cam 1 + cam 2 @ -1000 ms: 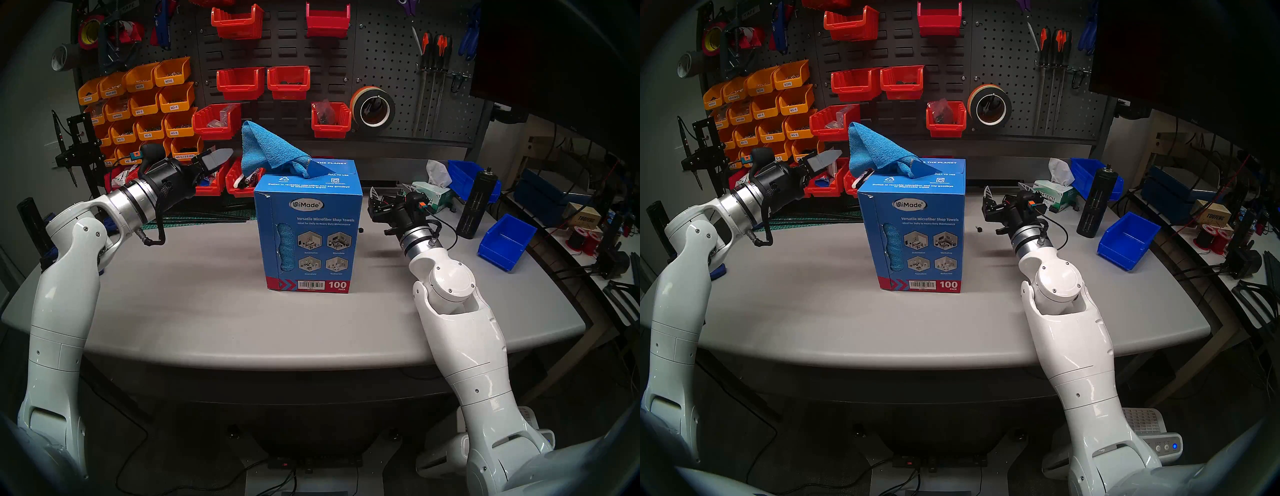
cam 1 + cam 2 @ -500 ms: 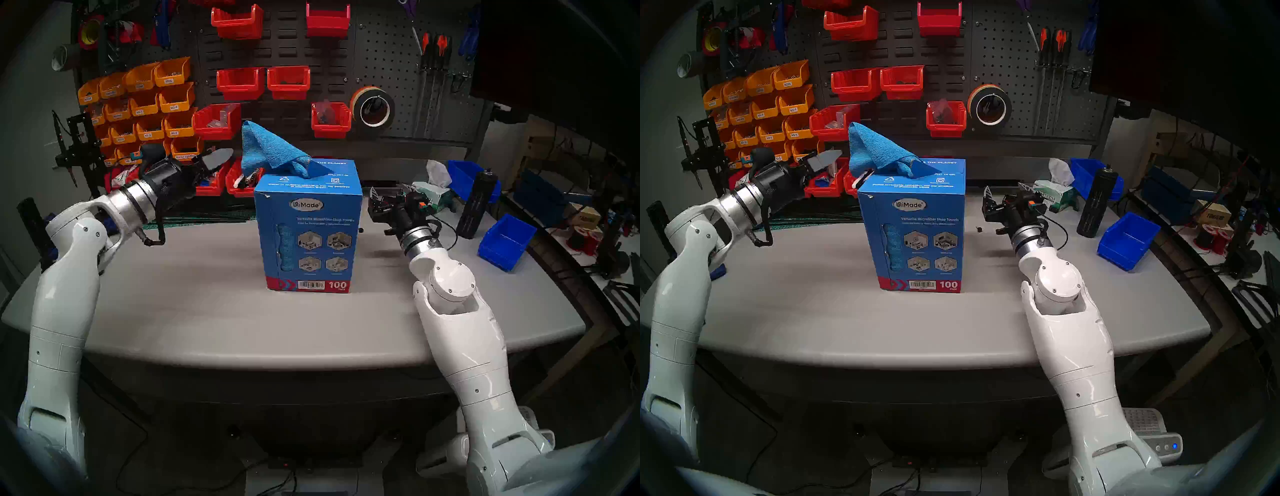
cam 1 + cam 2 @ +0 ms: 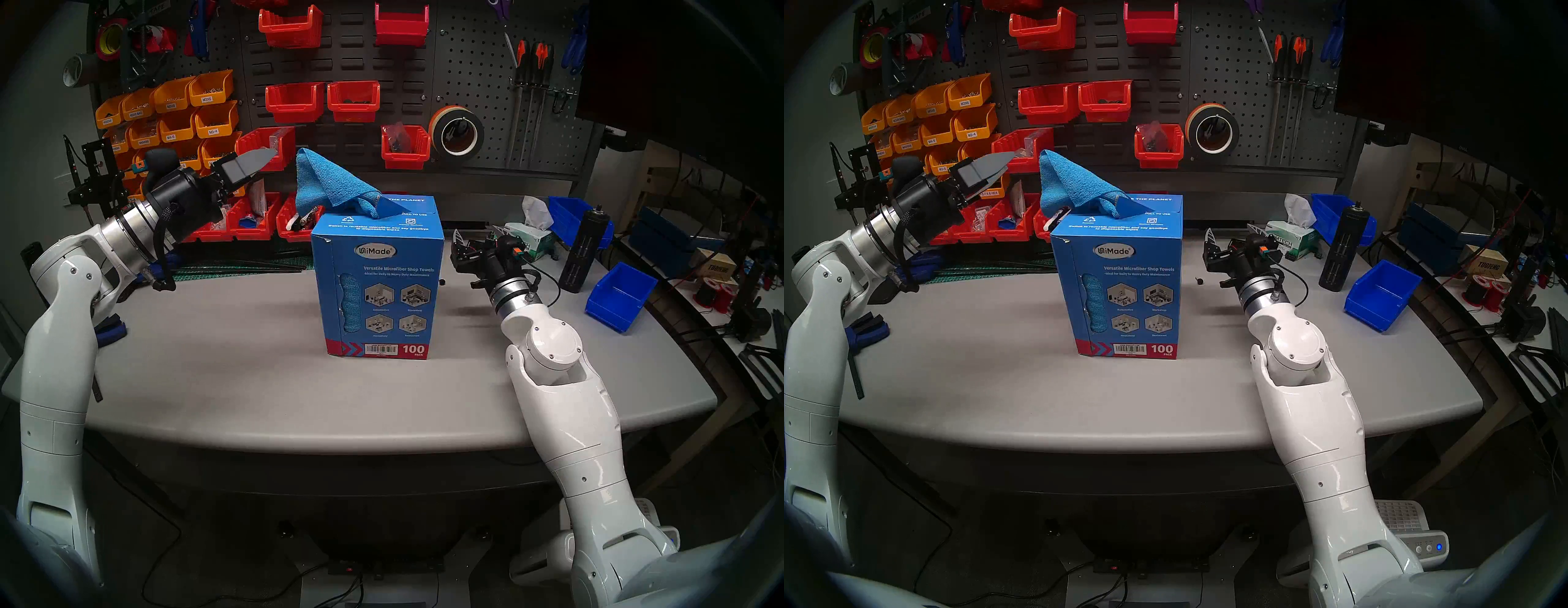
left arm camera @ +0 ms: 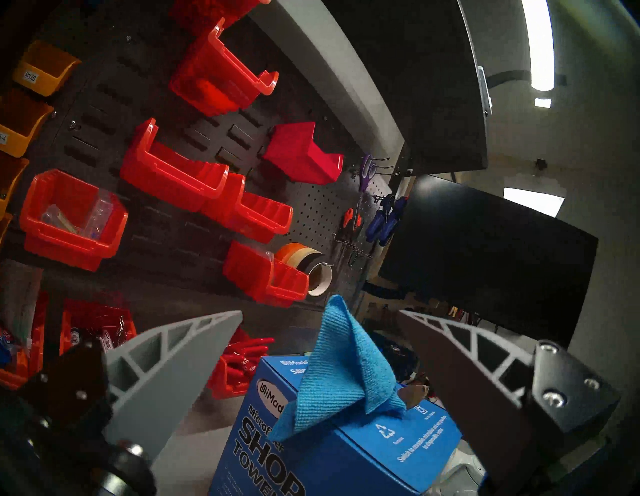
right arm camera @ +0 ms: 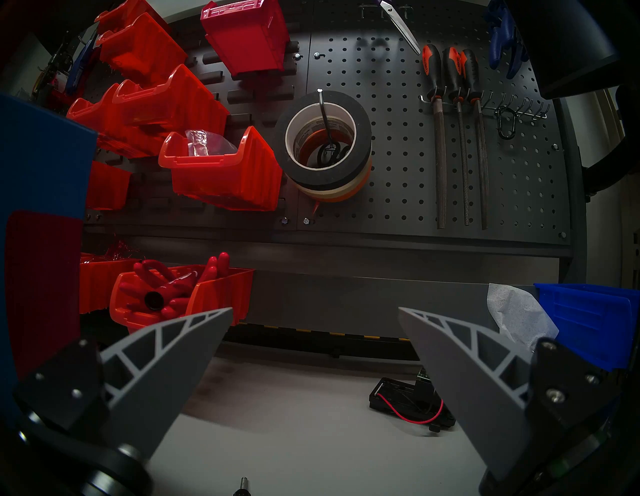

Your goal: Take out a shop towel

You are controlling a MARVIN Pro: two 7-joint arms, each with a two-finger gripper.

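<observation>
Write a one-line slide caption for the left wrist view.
Open left claw frames the blue shop towel sticking up from its box, red bins behind.

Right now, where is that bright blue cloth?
In the head view the shop towel sticks up out of the top of the tall blue box at table centre, just right of the open left gripper.

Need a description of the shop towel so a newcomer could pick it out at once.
On the grey table, find the tall blue box at the centre. The shop towel pokes up from its top in a crumpled peak. Unlike the white tissue to the right, it is bright blue woven cloth.
</observation>
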